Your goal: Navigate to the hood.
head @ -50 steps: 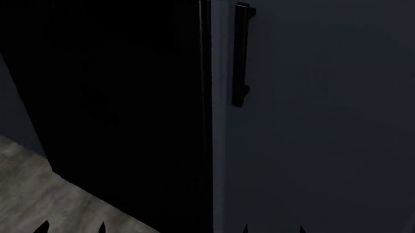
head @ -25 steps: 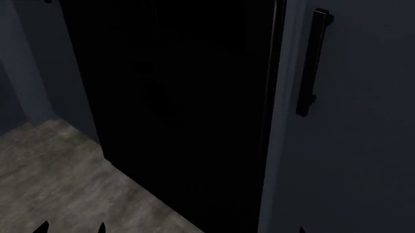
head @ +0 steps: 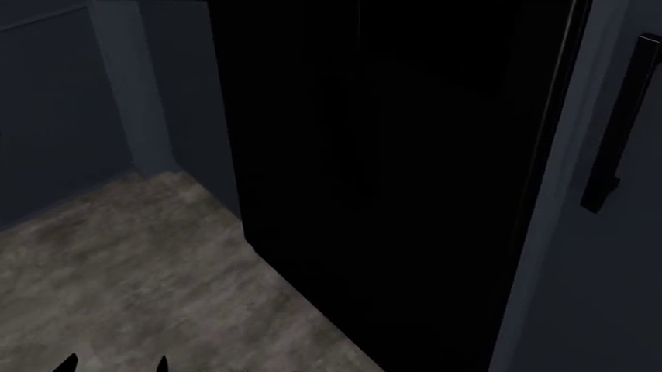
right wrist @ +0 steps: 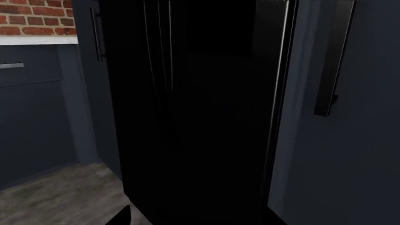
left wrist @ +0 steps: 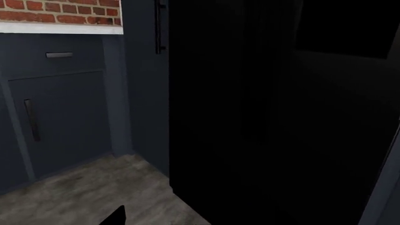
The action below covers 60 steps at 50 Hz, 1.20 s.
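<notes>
Frankly, the hood shows in none of the three views, so which way it lies from either claw cannot be told, nor which arm is nearer, nor how it looks. What fills the head view is a tall black appliance (head: 393, 178) from 11 to 1 o'clock, with a dark cabinet door (head: 610, 271) and its upright bar handle (head: 618, 124) at 3 o'clock. Grey floor (head: 114, 263) opens toward 9 o'clock. The left wrist view shows a brick wall (left wrist: 59, 10) above a pale tabletop edge (left wrist: 59, 29) and blue base cabinets (left wrist: 56, 112); my guess is the hood lies somewhere that way. Of the left claw (head: 114, 363) only two dark tips show; spread or pressed together, I cannot tell. The right claw is equally unclear.
</notes>
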{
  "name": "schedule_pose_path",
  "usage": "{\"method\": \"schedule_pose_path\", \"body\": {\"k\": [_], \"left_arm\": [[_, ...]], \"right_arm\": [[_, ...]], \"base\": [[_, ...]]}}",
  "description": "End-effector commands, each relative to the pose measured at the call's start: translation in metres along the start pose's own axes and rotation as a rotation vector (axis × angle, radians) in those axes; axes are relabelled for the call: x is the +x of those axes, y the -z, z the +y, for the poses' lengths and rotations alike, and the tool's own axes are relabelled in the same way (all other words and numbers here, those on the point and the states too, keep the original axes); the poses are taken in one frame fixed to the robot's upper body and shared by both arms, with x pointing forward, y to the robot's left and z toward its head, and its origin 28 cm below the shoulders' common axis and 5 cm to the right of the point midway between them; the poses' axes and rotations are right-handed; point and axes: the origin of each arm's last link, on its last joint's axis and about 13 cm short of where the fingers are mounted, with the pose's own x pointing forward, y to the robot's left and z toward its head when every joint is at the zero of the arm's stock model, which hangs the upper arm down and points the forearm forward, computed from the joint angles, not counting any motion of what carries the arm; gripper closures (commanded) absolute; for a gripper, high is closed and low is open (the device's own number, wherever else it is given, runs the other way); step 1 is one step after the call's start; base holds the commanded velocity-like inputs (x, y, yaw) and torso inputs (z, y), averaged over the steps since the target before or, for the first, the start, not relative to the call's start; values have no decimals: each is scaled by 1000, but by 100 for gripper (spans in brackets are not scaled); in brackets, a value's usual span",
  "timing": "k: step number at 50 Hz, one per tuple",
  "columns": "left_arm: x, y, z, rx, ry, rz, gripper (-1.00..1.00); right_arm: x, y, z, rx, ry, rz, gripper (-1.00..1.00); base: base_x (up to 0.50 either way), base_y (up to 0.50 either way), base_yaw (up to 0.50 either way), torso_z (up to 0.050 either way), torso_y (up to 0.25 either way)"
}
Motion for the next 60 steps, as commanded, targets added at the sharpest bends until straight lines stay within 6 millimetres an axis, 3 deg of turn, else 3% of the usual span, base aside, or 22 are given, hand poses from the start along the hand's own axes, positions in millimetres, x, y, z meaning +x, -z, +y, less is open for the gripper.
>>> {"method": "schedule_pose_path", "body": {"k": [1, 60], "left_arm": [[2, 0, 0, 16, -13, -16, -100], [3, 1, 0, 20, -11, -20, -100]], "right_arm": [[1, -1, 1, 3, -5, -3, -100], [2, 0, 1, 5, -5, 0, -100]], "base": [[0, 0, 500, 0, 0], [0, 0, 500, 0, 0]]}}
